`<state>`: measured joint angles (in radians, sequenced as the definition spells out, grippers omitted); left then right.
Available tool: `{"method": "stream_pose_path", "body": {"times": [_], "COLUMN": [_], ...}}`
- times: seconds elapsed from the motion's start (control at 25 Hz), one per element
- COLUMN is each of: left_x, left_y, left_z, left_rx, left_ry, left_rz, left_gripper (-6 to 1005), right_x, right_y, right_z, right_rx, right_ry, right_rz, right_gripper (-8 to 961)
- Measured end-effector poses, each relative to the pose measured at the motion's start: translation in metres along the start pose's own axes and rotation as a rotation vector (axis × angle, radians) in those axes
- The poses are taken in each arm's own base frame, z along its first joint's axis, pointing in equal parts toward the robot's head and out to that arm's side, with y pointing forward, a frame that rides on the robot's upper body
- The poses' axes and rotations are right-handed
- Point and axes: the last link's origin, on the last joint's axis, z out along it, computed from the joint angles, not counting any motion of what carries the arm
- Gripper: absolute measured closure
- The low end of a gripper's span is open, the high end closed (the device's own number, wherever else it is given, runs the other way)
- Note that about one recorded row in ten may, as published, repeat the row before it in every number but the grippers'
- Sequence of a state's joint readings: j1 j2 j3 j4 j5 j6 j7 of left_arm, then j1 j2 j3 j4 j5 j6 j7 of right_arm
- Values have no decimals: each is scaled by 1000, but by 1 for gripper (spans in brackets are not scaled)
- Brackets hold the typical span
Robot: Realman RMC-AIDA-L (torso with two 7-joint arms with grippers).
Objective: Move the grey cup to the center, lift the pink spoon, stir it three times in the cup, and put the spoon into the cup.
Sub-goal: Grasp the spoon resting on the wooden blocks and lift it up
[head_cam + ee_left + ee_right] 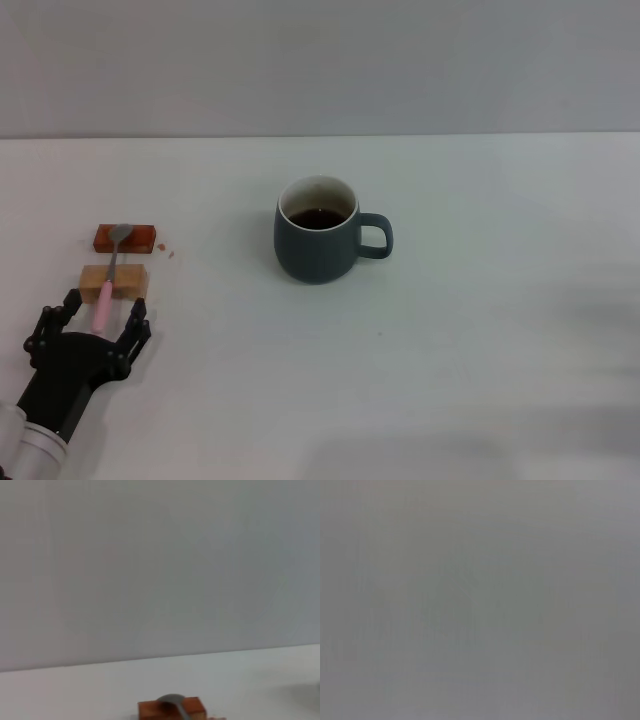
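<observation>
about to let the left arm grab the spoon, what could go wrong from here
The pink spoon lies across the tan block and red-brown block, with the open left gripper straddling its handle end. Closing there could tip the spoon or nudge the blocks aside. The thin handle may also slip from such an end grip. The grey cup holds dark liquid, so stirring might splash it onto the table.
</observation>
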<state>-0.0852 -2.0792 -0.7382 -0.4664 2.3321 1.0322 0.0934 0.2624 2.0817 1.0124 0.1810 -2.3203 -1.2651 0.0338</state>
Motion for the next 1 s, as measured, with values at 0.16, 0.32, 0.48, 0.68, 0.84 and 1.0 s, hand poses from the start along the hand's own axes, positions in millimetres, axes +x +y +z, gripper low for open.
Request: {"method": "stream_pose_path", "body": {"times": [0.16,0.32,0.48,0.68,0.84,1.0], "left_x": [-1,-2,-2,-2,-2,-2], "left_y": [-2,-2,-1,-1,-2,-3], "left_z": [0,1,2,2,3,4], "left_rx": [13,13,9,7,10,14], "left_ry": [-4,-13,-19,-22,-23,-24], "left_rz": [-11,-12,-11,-11,-12,-14], "left_gripper": [246,250,261,296,299,328], "right_x": [0,0,-1,-1,-1,-1], "right_y": [0,0,0,0,0,0], "right_z": [0,0,0,0,0,1], "right_rx": [-1,-2,-2,-3,-3,-4], "right_ry": [-1,-3,-4,-6,-6,-7], "right_rz": [0,2,12,14,14,13], "right_gripper": [955,955,955,955,954,954]}}
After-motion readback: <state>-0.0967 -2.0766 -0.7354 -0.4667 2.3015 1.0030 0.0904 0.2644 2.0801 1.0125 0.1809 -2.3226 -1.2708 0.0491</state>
